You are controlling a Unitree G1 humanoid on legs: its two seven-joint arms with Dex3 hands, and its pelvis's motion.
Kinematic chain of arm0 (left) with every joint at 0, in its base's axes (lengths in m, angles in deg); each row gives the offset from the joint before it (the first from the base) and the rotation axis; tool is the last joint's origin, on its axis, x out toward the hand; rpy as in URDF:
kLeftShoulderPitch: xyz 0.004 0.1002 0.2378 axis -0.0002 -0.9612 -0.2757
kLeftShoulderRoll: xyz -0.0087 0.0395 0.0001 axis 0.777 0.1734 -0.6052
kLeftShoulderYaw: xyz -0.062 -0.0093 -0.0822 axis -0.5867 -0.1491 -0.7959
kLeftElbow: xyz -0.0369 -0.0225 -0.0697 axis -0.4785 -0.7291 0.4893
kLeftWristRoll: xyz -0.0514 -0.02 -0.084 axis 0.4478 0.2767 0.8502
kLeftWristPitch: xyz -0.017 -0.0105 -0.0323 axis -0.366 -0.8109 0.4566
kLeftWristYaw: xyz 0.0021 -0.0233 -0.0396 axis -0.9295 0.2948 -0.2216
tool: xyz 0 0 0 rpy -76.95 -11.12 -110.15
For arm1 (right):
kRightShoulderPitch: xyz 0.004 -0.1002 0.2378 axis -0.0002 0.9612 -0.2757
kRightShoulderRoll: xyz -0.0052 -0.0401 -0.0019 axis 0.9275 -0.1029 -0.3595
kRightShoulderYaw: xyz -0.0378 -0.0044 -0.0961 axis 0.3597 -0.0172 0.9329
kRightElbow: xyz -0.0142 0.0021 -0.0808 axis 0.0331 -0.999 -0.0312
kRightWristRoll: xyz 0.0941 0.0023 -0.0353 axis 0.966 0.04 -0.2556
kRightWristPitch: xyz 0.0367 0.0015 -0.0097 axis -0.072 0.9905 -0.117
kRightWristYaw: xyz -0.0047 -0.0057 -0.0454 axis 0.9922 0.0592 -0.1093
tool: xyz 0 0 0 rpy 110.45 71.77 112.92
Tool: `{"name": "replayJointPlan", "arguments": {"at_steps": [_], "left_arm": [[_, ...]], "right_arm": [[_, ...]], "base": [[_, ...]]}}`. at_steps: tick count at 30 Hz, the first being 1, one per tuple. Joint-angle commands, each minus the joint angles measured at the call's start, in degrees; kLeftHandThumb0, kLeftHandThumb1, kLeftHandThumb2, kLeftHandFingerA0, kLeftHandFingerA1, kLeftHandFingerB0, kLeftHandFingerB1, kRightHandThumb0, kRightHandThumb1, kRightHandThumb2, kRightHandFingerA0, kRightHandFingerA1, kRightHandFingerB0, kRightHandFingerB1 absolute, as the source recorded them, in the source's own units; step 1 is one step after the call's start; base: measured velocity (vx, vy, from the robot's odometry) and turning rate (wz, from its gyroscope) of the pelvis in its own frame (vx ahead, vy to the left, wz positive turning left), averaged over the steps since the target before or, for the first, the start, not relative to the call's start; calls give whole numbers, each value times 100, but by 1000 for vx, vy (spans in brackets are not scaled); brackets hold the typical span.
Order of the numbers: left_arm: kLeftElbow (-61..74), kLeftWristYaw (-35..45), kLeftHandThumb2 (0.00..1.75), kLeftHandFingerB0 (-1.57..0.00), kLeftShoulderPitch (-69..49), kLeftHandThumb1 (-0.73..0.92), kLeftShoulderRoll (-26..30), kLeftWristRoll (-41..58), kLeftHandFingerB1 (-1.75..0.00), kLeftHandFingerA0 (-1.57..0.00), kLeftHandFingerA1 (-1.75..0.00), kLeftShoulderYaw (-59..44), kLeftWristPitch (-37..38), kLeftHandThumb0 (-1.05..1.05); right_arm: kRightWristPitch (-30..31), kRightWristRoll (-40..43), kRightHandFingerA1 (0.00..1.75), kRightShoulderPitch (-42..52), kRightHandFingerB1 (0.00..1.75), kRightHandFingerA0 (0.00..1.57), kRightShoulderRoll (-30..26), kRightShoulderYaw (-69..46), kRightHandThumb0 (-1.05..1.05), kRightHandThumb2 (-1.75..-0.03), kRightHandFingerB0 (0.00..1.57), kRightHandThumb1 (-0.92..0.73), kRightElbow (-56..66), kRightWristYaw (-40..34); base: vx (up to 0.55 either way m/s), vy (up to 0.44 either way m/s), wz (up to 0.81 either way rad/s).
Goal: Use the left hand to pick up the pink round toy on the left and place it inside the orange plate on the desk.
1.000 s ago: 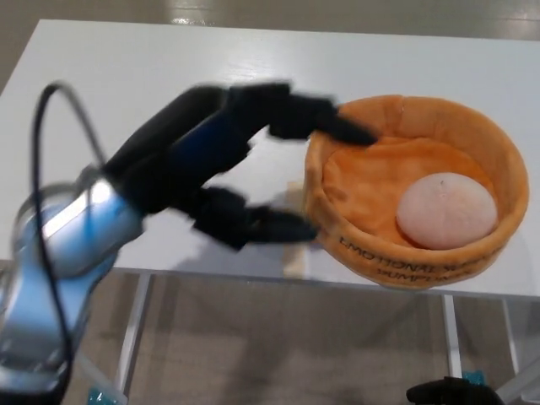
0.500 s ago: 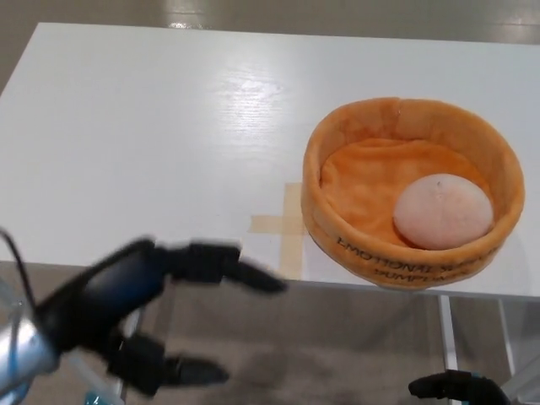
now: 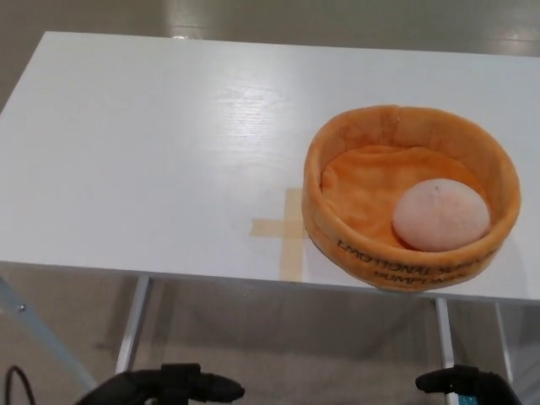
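Note:
The pink round toy (image 3: 440, 214) lies inside the orange plush plate (image 3: 396, 128), against its right wall. The plate stands on the right part of the white desk (image 3: 152, 152), near the front edge. My left hand (image 3: 173, 386) hangs low below the desk's front edge at the bottom of the head view, open and holding nothing, far from the plate. Only a sliver of my right hand (image 3: 467, 383) shows at the bottom right, also below the desk.
A cross of tan tape (image 3: 285, 228) marks the desk just left of the plate. Metal desk legs (image 3: 133, 325) and the floor show under the front edge.
My left hand has drawn back from the plate's left rim, dropping down and toward me below the desk edge. The toy stays in the plate. The camera has shifted slightly.

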Motion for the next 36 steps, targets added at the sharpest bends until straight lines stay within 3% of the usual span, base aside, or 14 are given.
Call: {"name": "replayJointPlan", "arguments": {"at_steps": [1,9,13,15,16,18,19,23,30,31,36], "left_arm": [[-2199,-1680,56,-55,965,54,-395,-1443,-37,-62,-41,477,880,-29],[-4216,-3286,56,-58,1907,53,-754,-1767,-40,-64,-44,629,996,-33],[-4506,-3539,57,-57,2011,54,-750,-1850,-41,-63,-44,698,1103,-35],[-4746,-4172,56,-59,2049,53,-693,-2152,-40,-59,-42,890,1139,-36],[-4946,-4567,80,-53,2054,43,-670,-2257,-54,-52,-61,950,1061,-42],[-5183,-4948,80,-53,2069,43,-657,-2326,-54,-52,-61,997,975,-42],[-5282,-4899,56,-60,2027,54,-703,-2046,-41,-49,-49,761,980,-36],[-5385,-4801,56,-66,2079,51,-693,-1868,-42,-56,-47,648,999,-37],[-5568,-4802,56,-65,2191,51,-708,-1843,-42,-55,-47,657,954,-36],[-5594,-4823,81,-57,2195,44,-708,-1842,-56,-50,-60,659,967,-45],[-5686,-4936,81,-55,2262,44,-719,-1884,-56,-52,-61,679,1035,-44]], "right_arm": [[-56,52,93,49,78,67,-47,-74,-14,-60,58,-58,-10,-34],[1,40,90,19,76,64,-13,-68,-17,-60,57,-59,-3,-81],[12,48,89,13,75,63,-7,-73,-15,-60,55,-59,-9,-62],[15,68,89,17,75,62,2,-91,-14,-59,55,-60,-9,-42],[19,67,91,7,75,66,5,-92,-15,-59,56,-59,-8,-58],[24,60,91,-7,75,66,6,-90,-15,-59,56,-59,-7,-82],[5,36,92,17,76,67,1,-66,-16,-58,58,-59,1,-82],[-26,53,93,-8,78,67,4,-78,-16,-59,59,-59,-2,-38],[15,43,92,-47,76,67,26,-67,-15,-59,57,-60,-17,-18],[28,48,92,-55,76,66,32,-72,-15,-59,57,-59,-17,-14],[56,38,91,-100,75,66,27,-68,-15,-58,57,-60,-18,0]], "base": [[0,0,0],[0,0,0],[0,0,0],[0,0,0],[0,0,0],[0,0,0],[0,0,0],[0,0,0],[0,0,0],[0,0,0],[0,0,0]]}}
